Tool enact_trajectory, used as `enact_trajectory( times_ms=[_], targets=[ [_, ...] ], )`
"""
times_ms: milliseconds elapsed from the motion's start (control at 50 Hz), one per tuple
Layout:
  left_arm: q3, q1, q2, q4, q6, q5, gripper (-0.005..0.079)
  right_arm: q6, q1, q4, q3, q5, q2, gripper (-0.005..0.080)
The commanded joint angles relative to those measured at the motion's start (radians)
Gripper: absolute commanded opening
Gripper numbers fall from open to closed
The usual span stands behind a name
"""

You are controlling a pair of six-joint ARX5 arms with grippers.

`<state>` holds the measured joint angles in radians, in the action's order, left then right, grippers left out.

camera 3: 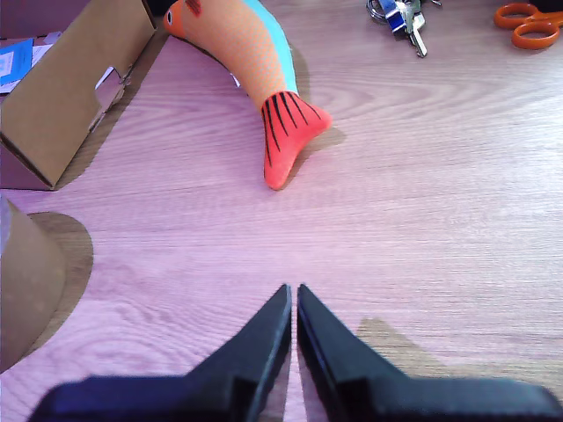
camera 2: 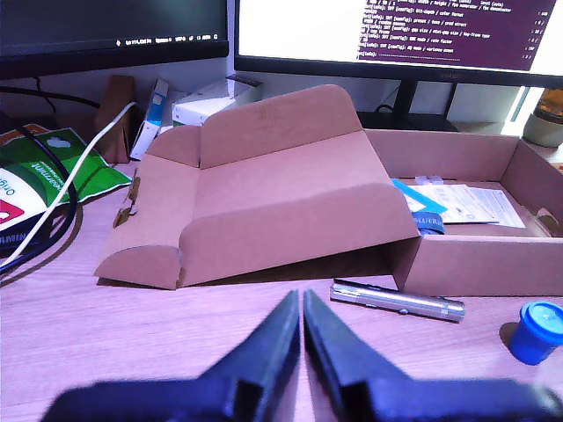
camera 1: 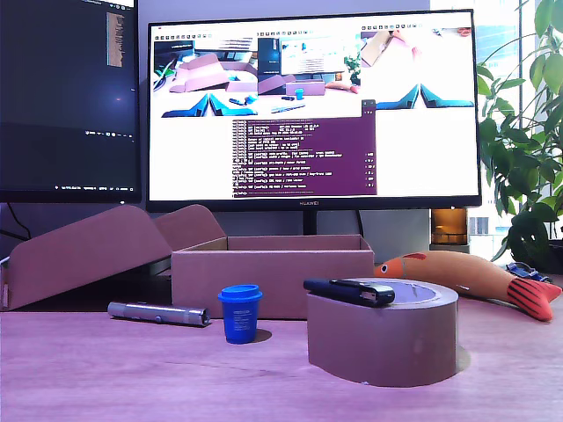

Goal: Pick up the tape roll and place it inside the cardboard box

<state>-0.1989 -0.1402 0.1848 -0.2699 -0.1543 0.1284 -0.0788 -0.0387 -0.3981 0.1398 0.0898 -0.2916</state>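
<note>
The tape roll [camera 1: 383,341], wide and tan-brown, lies flat on the wooden desk at the front of the exterior view, right of centre, with a black object [camera 1: 352,291] resting across its top. Behind it and toward the exterior view's left stands the cardboard box [camera 1: 273,283], open on top. My first gripper [camera 2: 302,301] is shut with nothing in it and hovers over the desk, facing the box [camera 2: 484,264] and a slanted cardboard piece [camera 2: 264,193]. My second gripper [camera 3: 293,294] is also shut and holds nothing; the roll's edge [camera 3: 22,281] shows beside it. Neither gripper appears in the exterior view.
A small blue cup [camera 1: 239,313] and a silver flashlight [camera 1: 158,313] lie in front of the box. An orange toy fish [camera 1: 475,277] lies at the exterior view's right. Keys [camera 3: 400,13] and orange scissors [camera 3: 528,22] lie farther off. Papers sit inside the box [camera 2: 466,204]. Monitors stand behind.
</note>
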Motion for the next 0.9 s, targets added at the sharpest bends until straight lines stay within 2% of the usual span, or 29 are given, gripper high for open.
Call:
enact_trajectory(
  times_ms=[0,220,320,460,740,880],
  targets=[
    [0.014,0.000,-0.003,-0.110,-0.014,-0.002,-0.0019,-0.003,0.002,0.072,-0.007,0.013,-0.004,-0.0010],
    [0.014,0.000,-0.003,-0.107,-0.015,0.001,-0.0019,-0.041,0.002,0.082,-0.007,0.022,-0.004,-0.0010],
    [0.014,-0.002,-0.003,-0.099,-0.014,0.085,-0.0019,-0.162,0.002,0.096,-0.007,0.075,-0.004,-0.0010],
    [0.014,-0.027,-0.003,-0.099,0.000,0.190,-0.0019,-0.196,-0.011,0.106,-0.007,0.177,-0.004,-0.0010],
    [0.019,-0.150,-0.003,-0.095,0.059,0.342,-0.0019,-0.195,-0.129,0.114,0.020,0.191,-0.006,-0.0011],
    [0.048,-0.232,-0.003,-0.058,0.077,0.362,-0.0019,-0.196,-0.207,0.081,0.064,0.154,-0.035,-0.0011]
  ],
)
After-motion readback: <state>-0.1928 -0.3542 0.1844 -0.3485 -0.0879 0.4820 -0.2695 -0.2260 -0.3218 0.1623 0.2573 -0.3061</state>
